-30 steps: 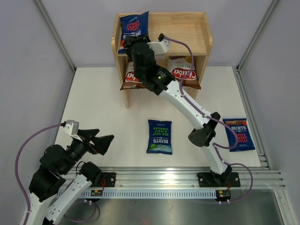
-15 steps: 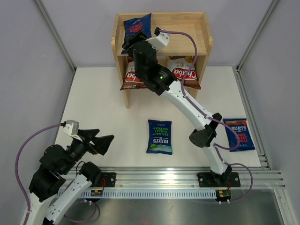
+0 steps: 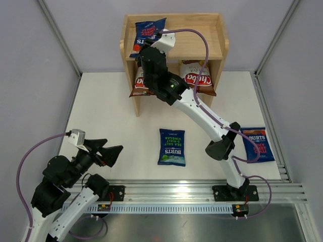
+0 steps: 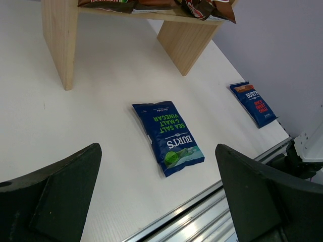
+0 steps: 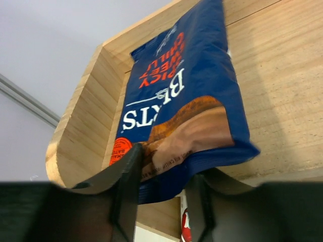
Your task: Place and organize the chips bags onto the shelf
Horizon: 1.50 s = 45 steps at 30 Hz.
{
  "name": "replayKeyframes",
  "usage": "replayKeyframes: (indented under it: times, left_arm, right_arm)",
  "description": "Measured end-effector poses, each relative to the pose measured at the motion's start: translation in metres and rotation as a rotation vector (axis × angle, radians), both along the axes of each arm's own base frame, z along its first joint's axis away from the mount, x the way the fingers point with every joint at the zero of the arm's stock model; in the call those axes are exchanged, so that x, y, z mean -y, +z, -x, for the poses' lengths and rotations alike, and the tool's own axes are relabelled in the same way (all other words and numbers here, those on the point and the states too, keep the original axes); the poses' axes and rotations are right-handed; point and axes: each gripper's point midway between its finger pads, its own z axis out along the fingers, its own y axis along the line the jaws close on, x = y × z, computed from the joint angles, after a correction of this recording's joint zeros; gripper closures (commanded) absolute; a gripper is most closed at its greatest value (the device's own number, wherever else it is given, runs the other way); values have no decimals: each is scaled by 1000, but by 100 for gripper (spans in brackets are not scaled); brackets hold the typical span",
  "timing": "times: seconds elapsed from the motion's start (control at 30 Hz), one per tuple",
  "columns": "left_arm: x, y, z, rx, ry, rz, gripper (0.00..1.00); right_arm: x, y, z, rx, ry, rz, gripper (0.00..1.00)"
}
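The wooden shelf (image 3: pixel 199 39) stands at the back of the table. My right gripper (image 3: pixel 147 48) reaches over its top tier and is shut on the near edge of a dark blue Burts bag (image 3: pixel 148 31), which lies on the left of that tier. In the right wrist view the bag (image 5: pixel 181 101) sits between my fingers (image 5: pixel 126 191) on the wood (image 5: pixel 267 75). Two brown-and-white Chuba bags (image 3: pixel 198 79) (image 3: pixel 138 83) lie on the lower tier. A blue sea-salt Burts bag (image 3: pixel 172 146) (image 4: pixel 169 136) lies mid-table. Another Burts bag (image 3: pixel 258 143) (image 4: pixel 253 103) lies at the right. My left gripper (image 3: pixel 112 154) (image 4: pixel 156 201) is open and empty near the front left.
A metal rail (image 3: pixel 202 194) runs along the table's near edge, with the arm bases on it. Grey walls close in the sides and back. The right arm's elbow (image 3: pixel 219 148) hangs over the table beside the right-hand Burts bag.
My right gripper has closed further on the Burts bag on the top tier. The left arm has not moved.
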Motion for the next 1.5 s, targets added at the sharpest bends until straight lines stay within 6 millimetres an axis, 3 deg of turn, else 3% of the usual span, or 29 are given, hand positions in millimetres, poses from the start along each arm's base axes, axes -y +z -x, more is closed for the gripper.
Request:
replayKeyframes:
  times: [0.17, 0.53, 1.0, 1.5]
  left_arm:
    - [0, 0, 0, 0, 0, 0, 1]
    - [-1, 1, 1, 7, 0, 4, 1]
    - [-2, 4, 3, 19, -1, 13, 1]
    - [-2, 4, 3, 19, -1, 13, 1]
  right_arm:
    - [-4, 1, 1, 4, 26, 5, 64]
    - [-22, 5, 3, 15, 120, -22, 65]
    - [-27, 3, 3, 15, 134, -41, 39]
    - [-2, 6, 20, -14, 132, 13, 16]
